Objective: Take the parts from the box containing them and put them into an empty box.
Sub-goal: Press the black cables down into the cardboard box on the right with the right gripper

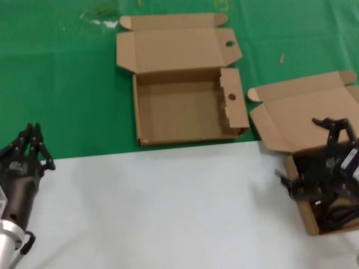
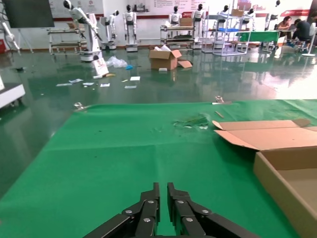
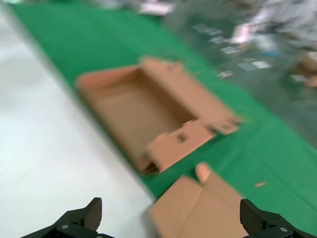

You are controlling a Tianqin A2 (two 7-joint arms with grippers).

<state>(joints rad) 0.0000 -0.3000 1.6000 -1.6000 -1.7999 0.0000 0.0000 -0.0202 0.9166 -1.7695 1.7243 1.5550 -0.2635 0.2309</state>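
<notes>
Black cables (image 1: pixel 336 216) under right hand (image 1: pixel 314 162)

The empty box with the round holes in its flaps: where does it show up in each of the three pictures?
Head view: empty box, upper middle, on the green cloth.
Left wrist view: right edge, partly cut off.
Right wrist view: centre.
Shared landmark: the green cloth.

Both boxes, the empty box (image 1: pixel 185 109) and the full box (image 1: pixel 305 120), look like plain matt brown cardboard. Green cloth (image 1: pixel 61 84) under them is smooth, white sheet (image 1: pixel 162 207) matt too. Grippers look like black plastic, slightly shiny.
</notes>
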